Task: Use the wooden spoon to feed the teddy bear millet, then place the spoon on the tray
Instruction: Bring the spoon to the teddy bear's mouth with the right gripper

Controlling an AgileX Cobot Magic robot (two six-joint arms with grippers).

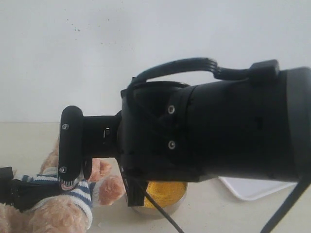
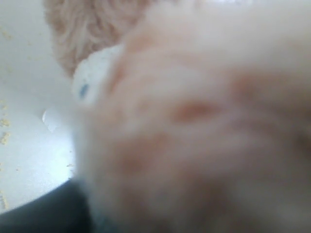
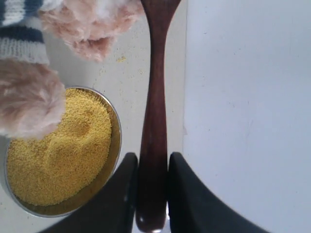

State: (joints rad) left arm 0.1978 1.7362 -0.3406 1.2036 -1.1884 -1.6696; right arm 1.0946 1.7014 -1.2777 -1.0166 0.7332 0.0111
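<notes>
In the right wrist view my right gripper [image 3: 153, 162] is shut on the handle of the dark wooden spoon [image 3: 154, 97]. The spoon runs between the steel bowl of yellow millet [image 3: 58, 155] and the white tray [image 3: 248, 111]. Its bowl end is cut off by the frame edge beside a teddy bear paw [image 3: 92, 24]. Another paw rests over the millet bowl's rim. The teddy bear [image 1: 63, 208] in its striped shirt sits at the lower left of the exterior view. My left gripper [image 1: 19, 193] is closed on its middle. Blurred fur [image 2: 194, 121] fills the left wrist view.
My right arm [image 1: 218, 131] blocks most of the exterior view, with the millet bowl [image 1: 163, 194] under it and a tray corner [image 1: 252, 188] to the right. Spilled grains [image 3: 120, 59] dot the table by the spoon. A white wall stands behind.
</notes>
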